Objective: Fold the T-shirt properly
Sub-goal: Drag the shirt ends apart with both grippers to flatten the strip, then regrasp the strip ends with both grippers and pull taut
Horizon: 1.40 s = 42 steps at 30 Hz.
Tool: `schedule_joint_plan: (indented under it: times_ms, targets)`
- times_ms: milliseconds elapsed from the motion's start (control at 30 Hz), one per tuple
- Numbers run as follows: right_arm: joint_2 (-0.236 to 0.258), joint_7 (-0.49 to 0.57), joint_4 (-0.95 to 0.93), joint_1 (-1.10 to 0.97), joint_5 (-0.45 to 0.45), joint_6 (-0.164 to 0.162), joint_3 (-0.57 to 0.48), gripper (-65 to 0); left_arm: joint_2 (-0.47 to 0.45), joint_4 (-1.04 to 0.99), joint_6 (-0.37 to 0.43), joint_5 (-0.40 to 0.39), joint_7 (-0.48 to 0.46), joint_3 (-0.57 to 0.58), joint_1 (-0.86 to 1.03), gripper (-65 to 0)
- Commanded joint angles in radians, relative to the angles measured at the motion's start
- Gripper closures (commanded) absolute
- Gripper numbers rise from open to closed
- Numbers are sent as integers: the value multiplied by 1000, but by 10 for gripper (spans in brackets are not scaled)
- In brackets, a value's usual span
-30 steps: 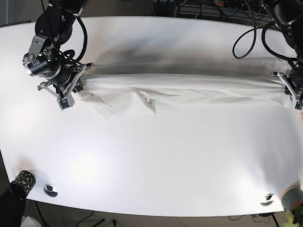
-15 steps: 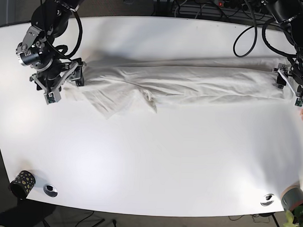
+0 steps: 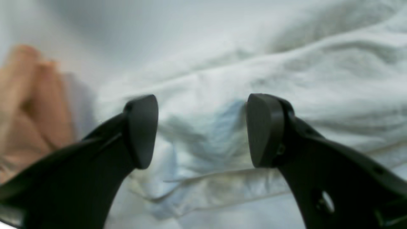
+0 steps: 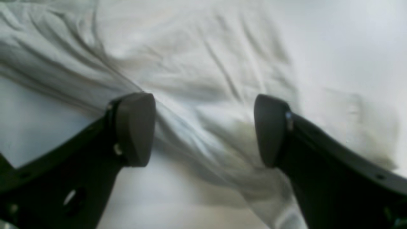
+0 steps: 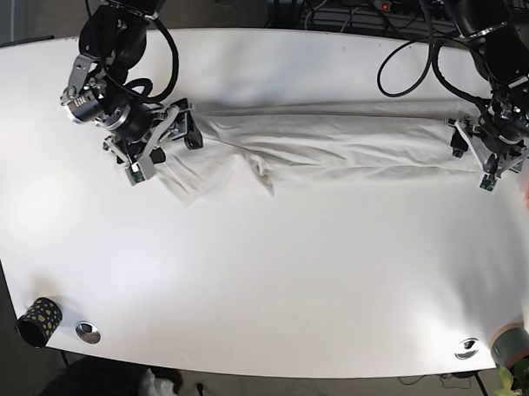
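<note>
White cotton, the T-shirt (image 5: 336, 144) lies stretched in a long wrinkled band across the far half of the white table (image 5: 270, 285), running from my right gripper (image 5: 167, 134) to my left gripper (image 5: 475, 153).

Right gripper: jaws apart, nothing held between them. In the right wrist view the creased fabric (image 4: 203, 79) lies directly beneath and between the two black pads (image 4: 135, 127). This end of the shirt spreads into a loose, rumpled flap toward the near side.

Left gripper: jaws apart, nothing held between them. In the left wrist view (image 3: 202, 130) a folded hem of the shirt (image 3: 222, 133) lies below the gap between the pads. A person's hand (image 3: 28, 95), blurred, lies just beside this end of the shirt, outside my left gripper.
</note>
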Motion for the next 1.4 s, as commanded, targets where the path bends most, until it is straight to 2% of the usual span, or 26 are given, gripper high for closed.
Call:
schedule_joint_plan:
  times_ms: [0, 167, 367, 500, 600, 700, 833, 1000, 1067, 1167, 1367]
  targets:
    - [5, 58, -42, 10, -39, -1, -12, -466, -24, -13, 8, 5, -12, -12, -2, -397]
    - [13, 164, -200, 56, -133, -1, -11, -466, -40, -99, 8, 5, -14, -12, -3, -397]
    - [102, 282, -401, 125, -147, -1, 32, -466, -62, -220, 8, 5, -61, 15, -42, -397]
    - [176, 319, -521, 179, -147, -1, 97, -466, -62, -283, 8, 5, -97, 72, -83, -397]
    - [225, 351, -572, 194, -147, -1, 106, -466, -56, -294, 8, 5, -92, 113, -131, -397]
    - [252, 352, -570, 200, -141, -1, 108, -466, -11, -287, 8, 5, -92, 155, -141, -397]
    - [289, 276, -464, 200, -50, -1, 108, -466, 16, -249, 8, 7, -72, 178, -155, -397]
    - [295, 174, -368, 249, 5, -1, 100, -466, 18, -241, 8, 7, -52, 181, -158, -397]
    - [283, 133, -392, 305, 7, -1, 100, -466, 18, -241, 8, 7, -52, 182, -155, -397]
    - [271, 133, -472, 381, 2, -1, 97, -471, 16, -244, 8, 7, -54, 182, -154, -397]
    - [265, 177, -688, 546, -110, -1, -14, -468, 13, -244, 8, 7, -54, 182, -154, -397]
